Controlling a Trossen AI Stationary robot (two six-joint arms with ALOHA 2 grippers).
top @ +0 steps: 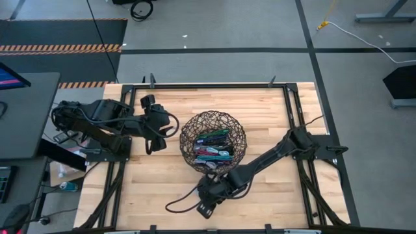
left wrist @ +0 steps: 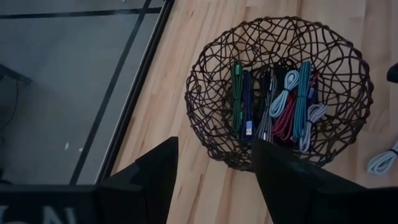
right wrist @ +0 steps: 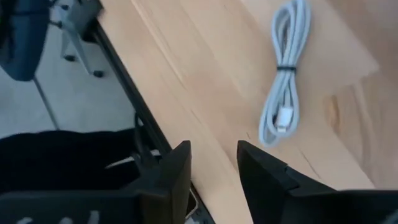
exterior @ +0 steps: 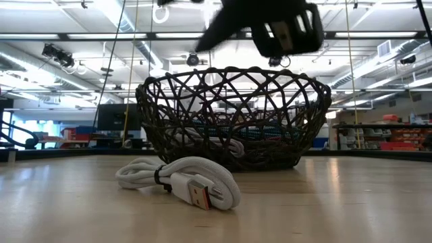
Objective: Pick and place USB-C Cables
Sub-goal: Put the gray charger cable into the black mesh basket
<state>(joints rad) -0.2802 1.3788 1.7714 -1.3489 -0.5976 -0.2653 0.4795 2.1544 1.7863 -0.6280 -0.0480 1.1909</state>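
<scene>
A dark wire basket [top: 213, 142] stands mid-table with several coloured USB-C cable bundles [left wrist: 273, 102] lying in it. One white folded cable [exterior: 179, 182] lies flat on the wood between the basket and the table's near edge; it also shows in the right wrist view [right wrist: 285, 74]. My right gripper [right wrist: 214, 165] hovers open above the table near this cable, its fingers short of it and empty. In the high view the right gripper [top: 208, 198] covers the cable. My left gripper [left wrist: 214, 162] waits open, left of the basket and above it.
Black frame rails [top: 292, 110] border the tabletop. A loop of black robot wiring [top: 182, 203] lies near the right gripper by the near edge. Bare wood [top: 273, 195] spreads right of the right arm.
</scene>
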